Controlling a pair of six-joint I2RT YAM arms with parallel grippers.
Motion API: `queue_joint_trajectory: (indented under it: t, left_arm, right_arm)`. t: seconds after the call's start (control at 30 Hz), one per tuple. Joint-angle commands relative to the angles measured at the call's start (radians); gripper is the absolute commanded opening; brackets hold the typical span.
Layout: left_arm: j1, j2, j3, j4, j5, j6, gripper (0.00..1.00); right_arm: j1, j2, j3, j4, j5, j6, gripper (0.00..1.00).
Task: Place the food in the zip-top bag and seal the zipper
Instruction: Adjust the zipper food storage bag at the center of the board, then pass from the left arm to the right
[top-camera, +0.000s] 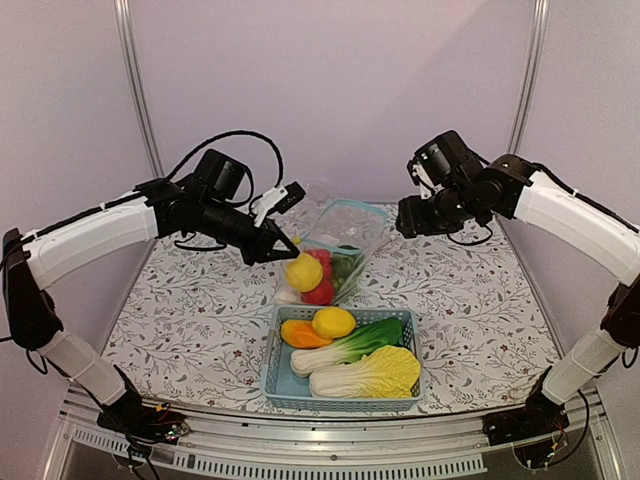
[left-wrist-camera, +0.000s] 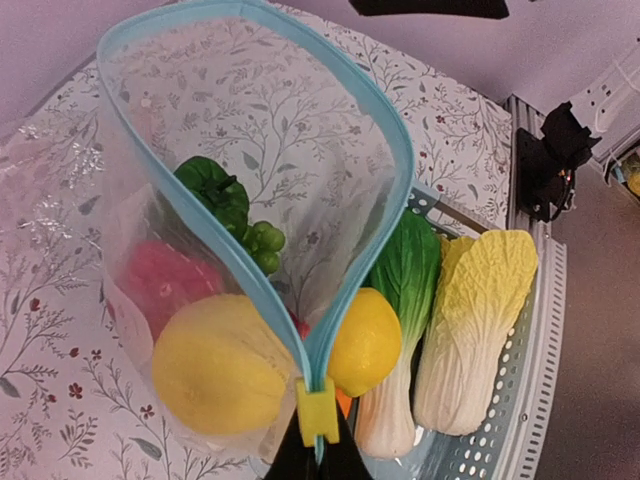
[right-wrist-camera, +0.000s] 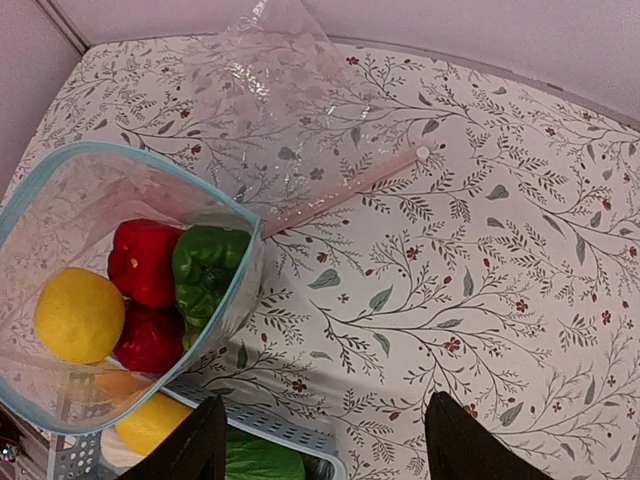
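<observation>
The clear zip-top bag (top-camera: 338, 240) stands open behind the basket, also in the left wrist view (left-wrist-camera: 290, 140) and the right wrist view (right-wrist-camera: 110, 195). Its teal zipper (left-wrist-camera: 385, 120) gapes in a loop, with a yellow slider (left-wrist-camera: 318, 412) at the near end. Inside lie a yellow lemon (left-wrist-camera: 218, 365), red peppers (right-wrist-camera: 145, 262) and a green pepper (right-wrist-camera: 205, 265). My left gripper (top-camera: 280, 246) is shut on the zipper end just below the slider. My right gripper (top-camera: 410, 216) is open and empty, up above the table right of the bag.
The light-blue basket (top-camera: 272, 375) at the front holds a lemon (top-camera: 333, 322), an orange piece (top-camera: 300, 335), a bok choy (top-camera: 355, 345) and a pale cabbage (top-camera: 370, 372). Crinkled clear plastic with a pink strip (right-wrist-camera: 345, 188) lies behind the bag. Frame posts stand at the back corners.
</observation>
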Motion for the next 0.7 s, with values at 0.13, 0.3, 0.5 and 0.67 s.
queue_joint_trajectory:
  t: [0.13,0.3,0.5,0.67]
  left_arm:
    - [-0.033,-0.021,-0.007,0.007,0.064,0.024,0.00]
    - [-0.033,-0.028,-0.004,-0.006,0.064,0.030,0.00]
    - [-0.033,-0.044,-0.002,-0.017,0.059,0.038,0.00]
    - [-0.033,-0.055,-0.004,-0.019,0.049,0.042,0.00]
  right_arm:
    - [0.045,-0.138,0.040,0.102,-0.178,-0.228,0.79]
    - [0.157,-0.155,-0.002,0.200,-0.311,-0.372,0.75]
    - [0.241,-0.053,0.031,0.209,-0.298,-0.467,0.69]
    - [0.244,0.038,0.064,0.226,-0.296,-0.494,0.65]
